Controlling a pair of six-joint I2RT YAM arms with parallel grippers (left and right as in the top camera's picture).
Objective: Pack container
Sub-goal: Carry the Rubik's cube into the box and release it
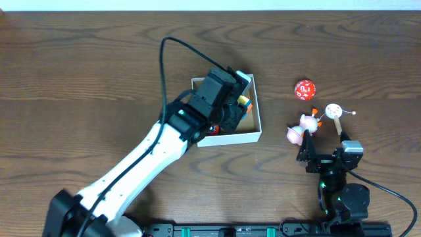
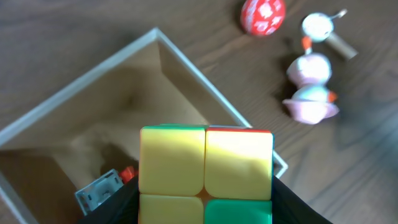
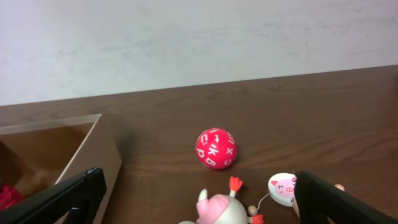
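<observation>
Our left end effector (image 2: 205,214) is clenched on the yellow-and-green puzzle cube (image 2: 205,165), poised right over the container (image 1: 258,125) near the middle of the table (image 1: 66,66); we judge this is so the cube drops inside. Our right end effector (image 3: 202,198) sits released beside the pink pig toy (image 1: 302,128) and red ball (image 1: 304,89). The container is square, shallow, white-walled and brown inside, with a few small items in it.

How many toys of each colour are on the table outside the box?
Red ball: 1
Pink toy: 1
White pig-face disc: 1
Total: 3
</observation>
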